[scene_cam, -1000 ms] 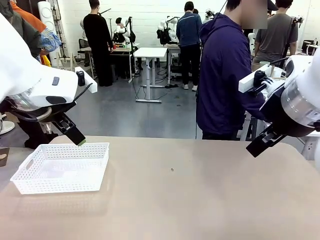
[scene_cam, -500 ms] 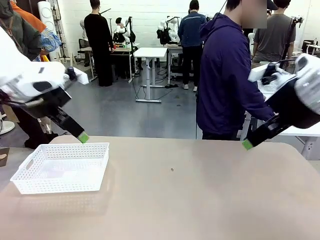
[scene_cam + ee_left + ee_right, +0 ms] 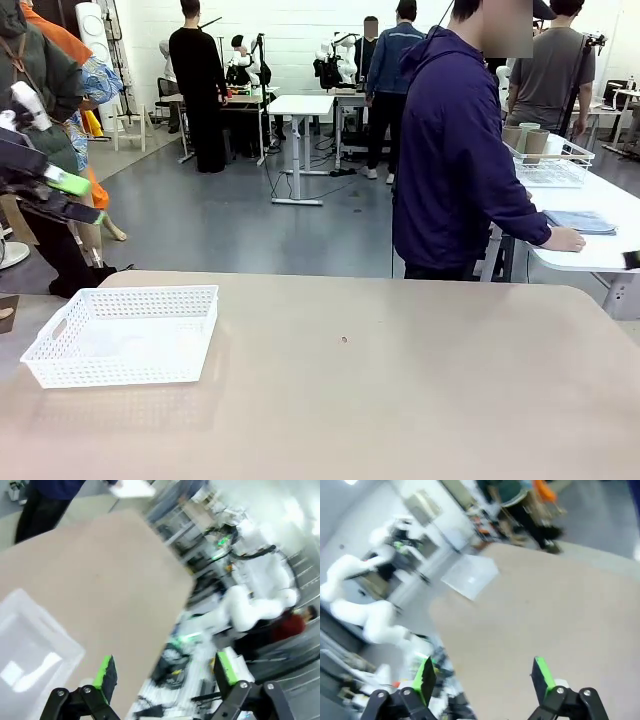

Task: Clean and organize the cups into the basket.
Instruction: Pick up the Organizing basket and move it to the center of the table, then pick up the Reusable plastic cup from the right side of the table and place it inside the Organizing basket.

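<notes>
basket | left side of table | left gripper high above-left, apart

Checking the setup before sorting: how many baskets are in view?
2. The white plastic basket sits left on the near table; a white wire basket stands on the side table, far right.

left end effector and right end effector: black linked fingers, bright green pads, silver screws.
</notes>
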Tool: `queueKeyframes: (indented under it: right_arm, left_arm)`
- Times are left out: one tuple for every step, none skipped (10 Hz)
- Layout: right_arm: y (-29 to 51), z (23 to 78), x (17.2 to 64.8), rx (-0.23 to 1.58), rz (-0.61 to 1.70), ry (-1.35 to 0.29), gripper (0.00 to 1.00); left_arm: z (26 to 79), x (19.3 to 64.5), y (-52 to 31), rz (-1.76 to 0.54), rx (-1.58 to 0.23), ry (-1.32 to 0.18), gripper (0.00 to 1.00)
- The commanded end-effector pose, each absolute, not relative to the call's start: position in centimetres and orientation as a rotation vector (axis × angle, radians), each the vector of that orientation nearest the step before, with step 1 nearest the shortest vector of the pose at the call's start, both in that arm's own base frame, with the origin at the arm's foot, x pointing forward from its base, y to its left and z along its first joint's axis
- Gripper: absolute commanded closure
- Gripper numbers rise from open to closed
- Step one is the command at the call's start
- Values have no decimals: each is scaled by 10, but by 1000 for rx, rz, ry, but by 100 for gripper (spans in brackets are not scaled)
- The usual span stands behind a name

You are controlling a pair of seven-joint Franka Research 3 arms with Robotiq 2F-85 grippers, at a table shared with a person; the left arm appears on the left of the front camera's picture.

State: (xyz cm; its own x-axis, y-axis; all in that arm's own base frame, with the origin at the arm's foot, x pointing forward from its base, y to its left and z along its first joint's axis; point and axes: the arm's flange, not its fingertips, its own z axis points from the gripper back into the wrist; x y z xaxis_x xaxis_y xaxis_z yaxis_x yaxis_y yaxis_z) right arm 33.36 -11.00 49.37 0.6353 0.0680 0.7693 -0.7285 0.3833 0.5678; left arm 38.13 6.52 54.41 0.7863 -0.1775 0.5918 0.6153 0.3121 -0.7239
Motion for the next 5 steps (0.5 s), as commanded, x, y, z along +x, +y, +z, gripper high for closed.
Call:
queueKeyframes:
  right_arm:
    - [-140,485,335,1718,171,-511,0]
    - [-157,480,326,1743,128,-508,0]
    - [-170,477,317,1725,81,-492,0]
    - [-181,474,306,1675,30,-461,0]
    - [-186,471,296,1611,-28,-391,0]
  left_arm:
    - [532,395,105,-41,-1457,-320,0]
    - [525,388,128,8,-1462,-344,0]
    - [520,381,149,48,-1446,-363,0]
    - [515,373,170,87,-1431,-380,0]
    - [510,363,185,118,-1414,-394,0]
